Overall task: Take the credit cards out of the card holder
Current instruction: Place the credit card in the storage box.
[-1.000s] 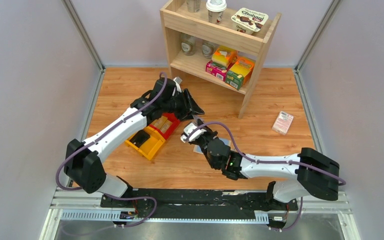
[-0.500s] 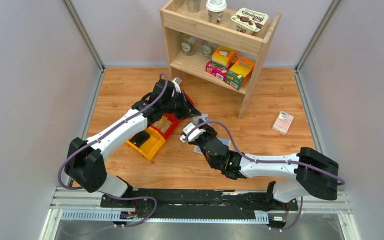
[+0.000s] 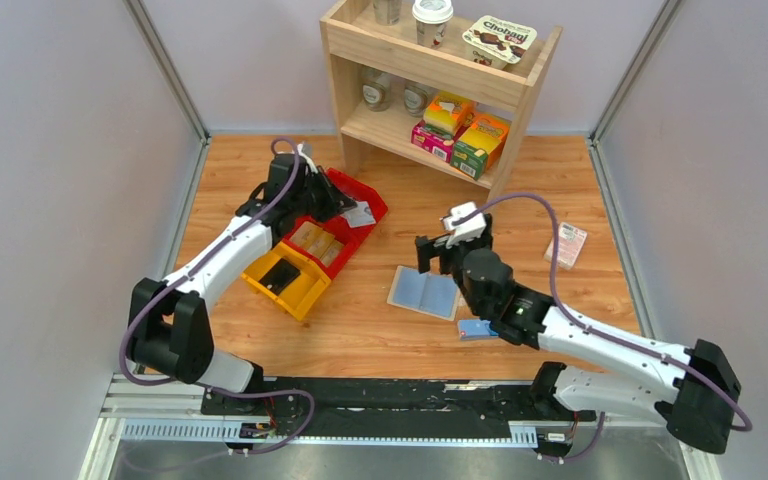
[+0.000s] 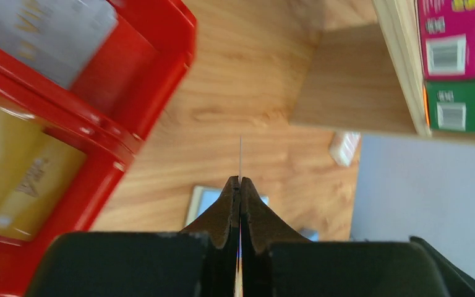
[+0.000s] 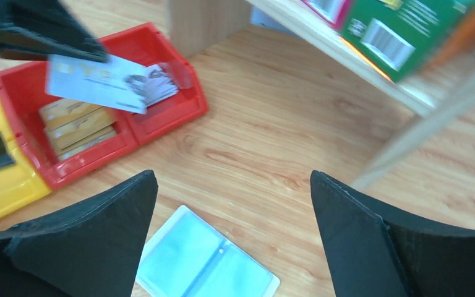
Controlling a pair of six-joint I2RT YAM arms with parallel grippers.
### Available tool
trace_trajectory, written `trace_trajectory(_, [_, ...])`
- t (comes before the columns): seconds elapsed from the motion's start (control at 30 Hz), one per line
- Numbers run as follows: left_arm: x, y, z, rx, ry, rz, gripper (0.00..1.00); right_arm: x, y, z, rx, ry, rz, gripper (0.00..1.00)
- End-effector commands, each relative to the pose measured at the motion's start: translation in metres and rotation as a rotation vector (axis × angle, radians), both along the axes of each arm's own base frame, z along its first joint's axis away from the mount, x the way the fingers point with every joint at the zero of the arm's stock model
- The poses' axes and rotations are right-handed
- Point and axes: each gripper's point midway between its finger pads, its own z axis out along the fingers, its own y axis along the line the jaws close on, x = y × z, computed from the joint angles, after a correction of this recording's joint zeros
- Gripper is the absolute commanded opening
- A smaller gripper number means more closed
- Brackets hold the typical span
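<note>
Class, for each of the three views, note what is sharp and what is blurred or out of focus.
Top external: evenly lit and sharp, the open card holder crisp. Left wrist: the red bin is smeared; the left gripper, shut, pinches a card seen edge-on as a thin line. Right wrist: the right gripper, open, has dark, soft jaws; the green box is blurred.

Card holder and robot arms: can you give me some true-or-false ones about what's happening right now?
1. The card holder lies open on the table. True.
2. The right gripper is squeezing the card holder. False: it is wide open above it, holding nothing.
3. The left gripper pinches a card over the red bin. True.
4. The red bin is empty. False: flat gold things lie in it.
</note>
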Motion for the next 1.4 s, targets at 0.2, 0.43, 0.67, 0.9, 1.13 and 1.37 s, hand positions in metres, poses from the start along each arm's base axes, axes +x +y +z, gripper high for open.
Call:
trace_trajectory(0.2, [0.088, 0.058, -0.037, 0.173, 0.008, 0.344, 0.00, 0.003, -0.088, 0.013, 0.239, 0.078, -0.276, 1.00])
trace_trajectory(0.43, [0.131, 0.068, -0.074, 0.224, 0.069, 0.466, 0.00, -0.006, -0.109, 0.018, 0.239, 0.067, -0.309, 1.00])
trace_trajectory(0.67, [0.154, 0.076, -0.087, 0.259, 0.076, 0.550, 0.00, -0.015, -0.129, 0.025, 0.229, 0.034, -0.348, 1.00])
trace_trajectory(0.9, [0.158, 0.070, -0.105, 0.243, 0.106, 0.543, 0.08, -0.018, -0.139, 0.027, 0.223, 0.013, -0.358, 1.00])
trace_trajectory(1.13, [0.153, 0.081, -0.088, 0.311, 0.088, 0.541, 0.34, -0.021, -0.142, 0.028, 0.219, 0.013, -0.351, 1.00])
trace_trajectory(1.37, [0.135, 0.098, -0.047, 0.392, 0.032, 0.531, 0.44, -0.025, -0.153, 0.039, 0.225, -0.016, -0.379, 1.00])
